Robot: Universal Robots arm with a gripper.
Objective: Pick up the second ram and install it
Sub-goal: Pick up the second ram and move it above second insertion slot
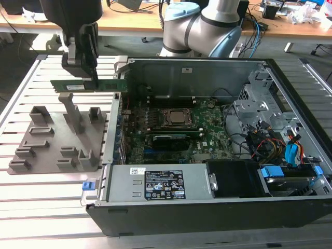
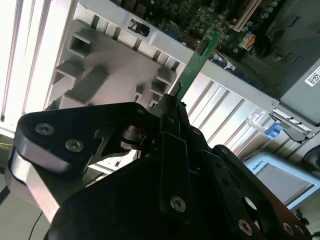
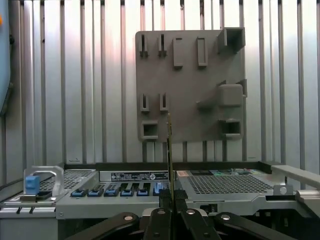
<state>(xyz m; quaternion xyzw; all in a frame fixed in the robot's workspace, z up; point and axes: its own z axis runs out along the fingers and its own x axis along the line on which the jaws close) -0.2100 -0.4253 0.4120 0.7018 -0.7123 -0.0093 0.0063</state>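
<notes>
Table: a slatted metal bench (image 1: pixel 31 207) carries everything, pale rails running under the work.
Computer case: the open dark case (image 1: pixel 207 210) lies on its side at the exterior view's right, lid off, insides showing.
Arm: the grey robot arm (image 1: pixel 202 23) rises behind the case and reaches across toward the exterior view's left.
Motherboard: the large green board (image 1: pixel 207 129) sits flat on the case floor.
Holder plate: a grey moulded plate (image 1: pixel 52 142) with raised pockets lies on the rails just beside the case's wall.
Gripper: the black gripper (image 1: pixel 89 77) hangs above that plate, its two fingers pinched tight on the stick.
Second ram: the second ram (image 1: pixel 109 84) is held in the air, level and on edge, outside the case, one end near the case's wall; the first wrist view shows it edge-on (image 3: pixel 169 150) between the fingertips.
</notes>
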